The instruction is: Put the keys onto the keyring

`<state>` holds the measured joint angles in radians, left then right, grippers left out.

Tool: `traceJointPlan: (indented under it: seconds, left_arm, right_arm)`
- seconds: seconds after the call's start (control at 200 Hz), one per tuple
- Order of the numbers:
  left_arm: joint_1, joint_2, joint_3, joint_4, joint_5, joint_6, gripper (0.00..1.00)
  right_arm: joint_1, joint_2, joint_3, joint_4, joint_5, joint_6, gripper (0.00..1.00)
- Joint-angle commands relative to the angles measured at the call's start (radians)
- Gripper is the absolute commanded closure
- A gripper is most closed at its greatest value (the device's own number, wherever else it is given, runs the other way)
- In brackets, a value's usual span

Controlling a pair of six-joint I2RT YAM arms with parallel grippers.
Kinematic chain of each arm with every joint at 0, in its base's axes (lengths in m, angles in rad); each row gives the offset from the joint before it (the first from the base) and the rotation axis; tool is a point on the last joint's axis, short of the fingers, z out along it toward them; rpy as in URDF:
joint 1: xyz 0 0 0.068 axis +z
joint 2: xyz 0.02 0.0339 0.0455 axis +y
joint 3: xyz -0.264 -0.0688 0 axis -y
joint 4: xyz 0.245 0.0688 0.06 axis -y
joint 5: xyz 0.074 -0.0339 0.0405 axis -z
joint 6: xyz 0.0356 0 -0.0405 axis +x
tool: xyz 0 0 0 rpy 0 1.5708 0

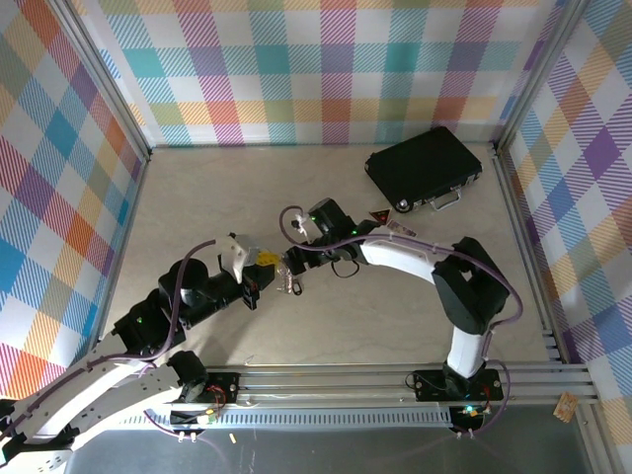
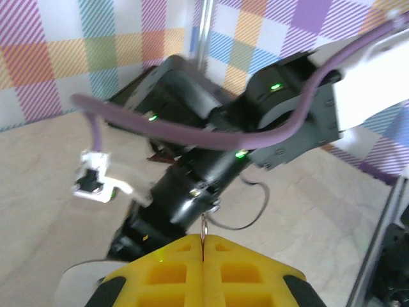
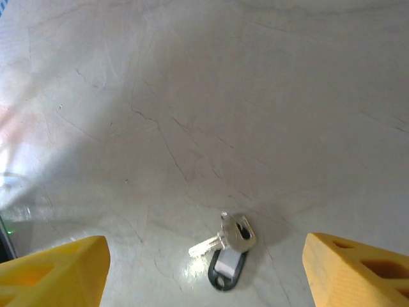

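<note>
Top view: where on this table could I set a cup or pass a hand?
Bare beige tabletop lies far left, between the plaid wall and the black hard case. Another patch sits near, between the left arm and right arm, before the metal rail. Crowded: the centre, where the left gripper and right gripper meet near the small silver key.

Nothing can be read: the tag [image 3: 227, 268] beside the keys [image 3: 231, 235] and the black case [image 1: 423, 166] bear no legible marks.
</note>
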<state>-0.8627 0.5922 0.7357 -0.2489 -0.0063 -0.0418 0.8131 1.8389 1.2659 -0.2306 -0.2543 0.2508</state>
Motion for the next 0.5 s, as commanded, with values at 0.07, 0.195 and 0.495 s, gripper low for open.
traceJointPlan:
  seconds: [0.07, 0.195, 0.495]
  left_arm:
    - [0.011, -0.012, -0.001, 0.111, 0.129, -0.035, 1.0]
    - [0.013, -0.032, -0.012, 0.114, 0.136, -0.04, 1.0]
    - [0.013, -0.056, -0.025, 0.102, 0.153, -0.032, 1.0]
  right_arm:
    - [0.009, 0.079, 0.08, -0.075, -0.081, -0.091, 0.28]
    - [0.009, 0.104, 0.112, -0.137, -0.117, -0.153, 0.33]
    - [0.01, 0.157, 0.175, -0.228, -0.133, -0.269, 0.46]
